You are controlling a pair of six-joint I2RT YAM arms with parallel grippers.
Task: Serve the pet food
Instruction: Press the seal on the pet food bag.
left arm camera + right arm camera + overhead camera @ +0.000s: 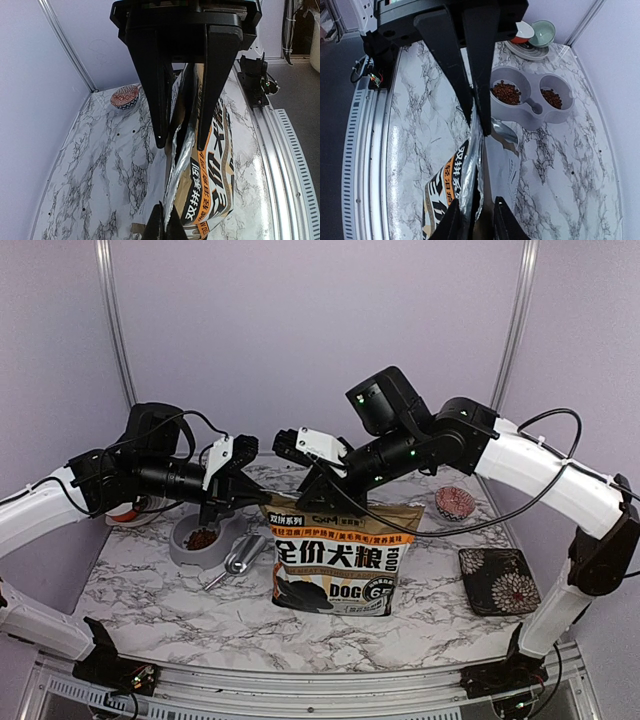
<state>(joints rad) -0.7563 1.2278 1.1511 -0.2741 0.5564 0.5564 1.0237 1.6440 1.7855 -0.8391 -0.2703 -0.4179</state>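
The pet food is reddish-brown kibble [203, 538] lying in both cups [506, 93] of a grey double feeder [185, 550]. The printed dog-food bag [335, 565] stands upright at the table's middle with its foil-lined top open. My right gripper [481, 127] is partly open at the bag's foil top edge near the middle [325, 495]. My left gripper [180, 145] is at the bag's top left corner [245, 502]. Its jaws are shut on the bag's foil top edge.
A metal scoop [240, 555] lies between the feeder and the bag. A red-patterned small bowl [453, 503] stands at the back right. A dark flowered square dish [500, 580] lies right of the bag. Stacked bowls [535, 35] stand behind the feeder at the far left.
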